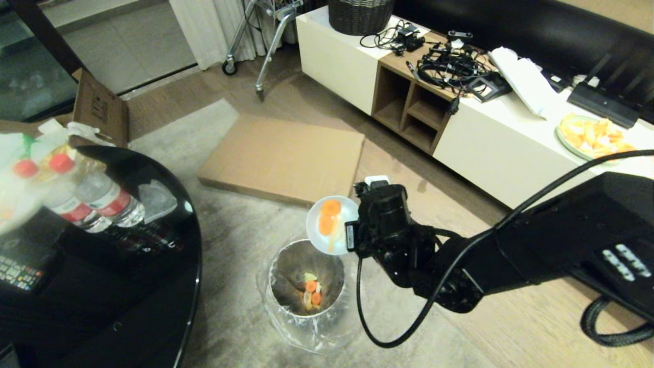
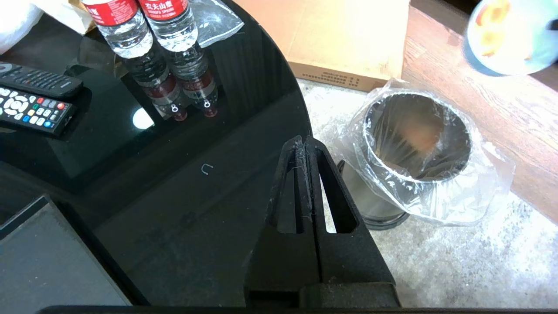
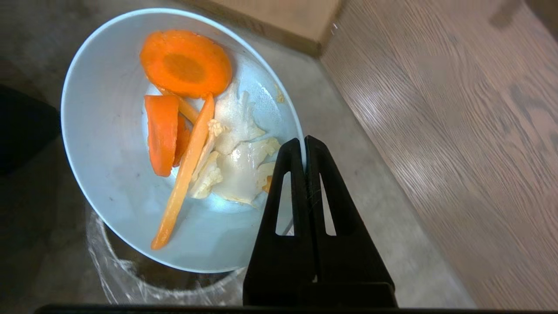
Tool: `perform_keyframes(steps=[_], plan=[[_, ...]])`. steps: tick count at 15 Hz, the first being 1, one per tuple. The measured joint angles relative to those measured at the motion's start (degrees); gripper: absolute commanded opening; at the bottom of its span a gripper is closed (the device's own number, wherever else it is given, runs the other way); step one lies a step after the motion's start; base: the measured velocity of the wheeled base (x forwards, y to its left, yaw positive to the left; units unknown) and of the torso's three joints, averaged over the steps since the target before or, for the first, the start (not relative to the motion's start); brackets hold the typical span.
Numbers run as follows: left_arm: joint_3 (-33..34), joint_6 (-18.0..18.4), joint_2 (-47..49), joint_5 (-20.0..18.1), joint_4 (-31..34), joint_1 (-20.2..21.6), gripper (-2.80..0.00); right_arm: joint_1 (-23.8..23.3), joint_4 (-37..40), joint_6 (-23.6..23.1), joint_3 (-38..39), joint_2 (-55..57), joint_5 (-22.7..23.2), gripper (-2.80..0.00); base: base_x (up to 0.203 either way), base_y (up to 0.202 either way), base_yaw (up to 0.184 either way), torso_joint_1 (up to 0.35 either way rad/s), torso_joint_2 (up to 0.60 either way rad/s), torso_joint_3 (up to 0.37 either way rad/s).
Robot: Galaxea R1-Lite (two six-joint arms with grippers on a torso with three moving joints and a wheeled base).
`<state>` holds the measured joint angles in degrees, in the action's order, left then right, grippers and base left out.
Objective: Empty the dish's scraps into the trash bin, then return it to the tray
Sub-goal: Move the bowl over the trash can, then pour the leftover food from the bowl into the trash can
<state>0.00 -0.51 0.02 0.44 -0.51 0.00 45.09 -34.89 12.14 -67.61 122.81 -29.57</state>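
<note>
The right gripper (image 3: 304, 144) is clamped tight on the rim of the dish (image 3: 117, 174), its two black fingers pressed together with the bowl's edge pinched between them. The dish hangs tilted in the air just above the trash bin (image 1: 306, 286), its lower edge over the bin's rim on the side away from the black glass table (image 1: 127, 306). The scraps (image 3: 192, 131), round and sliced carrot pieces with pale yellowish-white bits, cling to the sloping white inside of the bowl. More carrot slices and pale bits lie at the bottom of the bin, whose crinkly clear liner spreads around its rim. The bin stands on a pale rug just beside the table's curved edge. The left gripper (image 2: 305, 144) hangs over that edge of the table, near the bin, fingers closed together and holding nothing. A corner of the tray (image 2: 43, 261) shows on the table, farther from the bin than the left gripper.
</note>
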Motion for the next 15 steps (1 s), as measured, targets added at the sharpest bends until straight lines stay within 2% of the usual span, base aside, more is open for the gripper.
perform_keyframes(steps=[7,11,15], plan=[[0.0,0.0,0.0,0.0,0.0,0.0,-2.8,2.3,-19.8,-9.6,0.0,7.2,0.1,-2.8,0.0,0.0,0.0,0.0,0.0,0.0],[0.0,0.0,0.0,0.1,0.0,0.0,-2.8,2.3,-29.7,-12.4,1.2,9.9,0.2,-2.8,0.0,0.0,0.0,0.0,0.0,0.0],[0.0,0.0,0.0,0.1,0.0,0.0,-2.8,2.5,-36.0,-12.7,3.8,11.7,0.2,-2.8,0.0,0.0,0.0,0.0,0.0,0.0]])
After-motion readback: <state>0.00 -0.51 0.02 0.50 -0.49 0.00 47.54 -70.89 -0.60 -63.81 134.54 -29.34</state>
